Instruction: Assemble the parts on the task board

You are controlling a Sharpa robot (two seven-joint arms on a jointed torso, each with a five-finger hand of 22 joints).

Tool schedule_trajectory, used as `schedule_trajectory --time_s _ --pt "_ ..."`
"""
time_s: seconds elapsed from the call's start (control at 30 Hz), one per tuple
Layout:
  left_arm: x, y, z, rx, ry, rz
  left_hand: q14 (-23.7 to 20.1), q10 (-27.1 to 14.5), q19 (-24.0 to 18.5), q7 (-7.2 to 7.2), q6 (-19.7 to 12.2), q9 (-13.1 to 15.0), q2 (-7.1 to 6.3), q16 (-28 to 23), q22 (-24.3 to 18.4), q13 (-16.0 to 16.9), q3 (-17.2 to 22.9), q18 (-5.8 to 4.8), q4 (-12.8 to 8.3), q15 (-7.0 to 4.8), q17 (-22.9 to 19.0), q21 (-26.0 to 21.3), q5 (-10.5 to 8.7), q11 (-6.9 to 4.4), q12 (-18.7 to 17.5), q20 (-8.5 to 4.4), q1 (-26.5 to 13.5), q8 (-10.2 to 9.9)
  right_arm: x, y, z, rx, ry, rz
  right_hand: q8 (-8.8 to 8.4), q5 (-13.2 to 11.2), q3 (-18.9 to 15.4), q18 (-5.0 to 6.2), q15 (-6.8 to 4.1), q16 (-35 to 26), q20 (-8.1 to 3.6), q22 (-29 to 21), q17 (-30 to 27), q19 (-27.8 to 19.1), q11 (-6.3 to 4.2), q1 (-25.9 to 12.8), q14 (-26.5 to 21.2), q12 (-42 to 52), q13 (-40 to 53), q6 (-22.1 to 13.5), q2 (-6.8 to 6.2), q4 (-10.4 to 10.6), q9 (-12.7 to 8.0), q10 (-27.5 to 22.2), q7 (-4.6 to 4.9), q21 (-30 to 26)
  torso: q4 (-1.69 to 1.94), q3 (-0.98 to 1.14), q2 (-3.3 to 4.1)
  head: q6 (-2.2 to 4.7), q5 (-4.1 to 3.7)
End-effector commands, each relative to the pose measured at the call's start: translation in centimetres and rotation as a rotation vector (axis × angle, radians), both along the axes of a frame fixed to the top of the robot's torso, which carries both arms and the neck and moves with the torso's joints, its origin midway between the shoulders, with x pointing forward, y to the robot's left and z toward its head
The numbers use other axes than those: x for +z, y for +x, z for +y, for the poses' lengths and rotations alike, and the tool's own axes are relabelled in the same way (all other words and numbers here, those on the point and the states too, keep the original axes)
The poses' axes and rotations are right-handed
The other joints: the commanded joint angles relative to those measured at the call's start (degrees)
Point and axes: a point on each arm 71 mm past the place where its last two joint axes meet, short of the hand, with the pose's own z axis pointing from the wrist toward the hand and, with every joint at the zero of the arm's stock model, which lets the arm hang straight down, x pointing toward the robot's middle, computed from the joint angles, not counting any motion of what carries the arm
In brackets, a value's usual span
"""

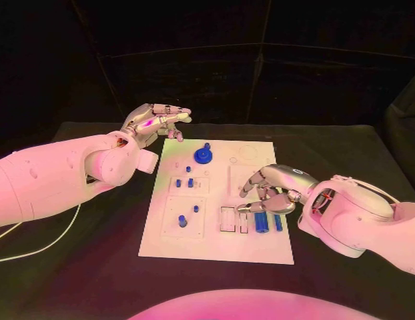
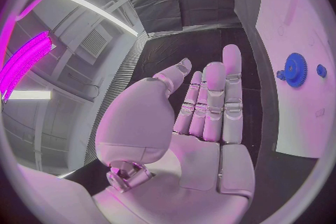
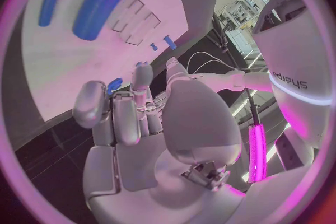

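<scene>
The right hand (image 1: 270,190) covered part of the white board (image 1: 217,247) beneath it; small blue pegs (image 1: 183,182) were too tiny to identify.

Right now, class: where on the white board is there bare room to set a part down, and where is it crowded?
Bare patches: the board along its near edge, and its far right corner beyond the right hand. Crowded: the left column, with the gear and small pegs, and the near right area, where the long blue bars lie under that hand.
</scene>
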Motion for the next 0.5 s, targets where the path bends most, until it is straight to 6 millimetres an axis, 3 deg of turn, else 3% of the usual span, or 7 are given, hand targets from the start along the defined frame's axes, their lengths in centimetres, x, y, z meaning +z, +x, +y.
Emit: schedule_trajectory --time_s 0.03,0.27,0.5 --pt "0.1 0.0 -0.1 -0.011 -0.01 -0.002 -0.5 -0.4 -0.2 -0.06 -0.4 -0.1 0.14 -0.3 -0.1 0.1 -0.4 0.77 0.0 0.04 -0.1 -0.1 0.02 -0.07 0.2 0.34 0.3 0.3 -0.2 -0.1 -1.9 -0.164 0.008 0.103 2.02 0.2 -2.0 -0.98 -0.48 1.8 0.26 2.4 2.8 1.3 -0.49 0.3 3.5 9.7 11.3 0.5 1.0 1.6 0.8 0.6 0.04 1.5 -0.5 0.09 -0.15 0.51 -1.03" --pt "0.1 0.0 -0.1 -0.012 -0.009 -0.001 -0.7 -0.6 -0.1 -0.01 -0.6 -0.1 0.13 -0.3 -0.2 0.0 -0.5 0.76 -0.1 0.07 -0.4 -0.2 0.02 -0.03 0.4 0.36 0.3 0.4 -0.7 -0.3 -4.7 -0.265 -0.136 0.137 5.54 -0.1 -5.5 -1.38 -0.73 4.3 0.0 4.9 6.8 2.4 -0.81 -0.6 4.0 18.6 22.8 0.5 2.2 2.1 3.0 2.4 -0.63 3.1 -0.4 0.08 -0.2 0.73 -1.91" --pt "0.1 -0.1 -0.2 -0.015 -0.01 0.0 -0.7 -0.6 -0.1 -0.01 -0.6 -0.1 0.13 -0.3 -0.2 0.0 -0.5 0.76 -0.1 0.07 -0.4 -0.2 0.02 -0.03 0.4 0.36 0.3 0.4 -1.4 -0.2 -4.5 -0.282 -0.212 0.14 6.64 -0.7 -7.2 -1.41 -0.71 4.8 -0.01 5.1 7.5 2.5 -0.77 -1.8 4.0 19.4 24.3 -0.5 1.82 2.3 4.0 2.2 -0.6 3.2 -0.3 0.07 -0.1 0.76 -2.11"
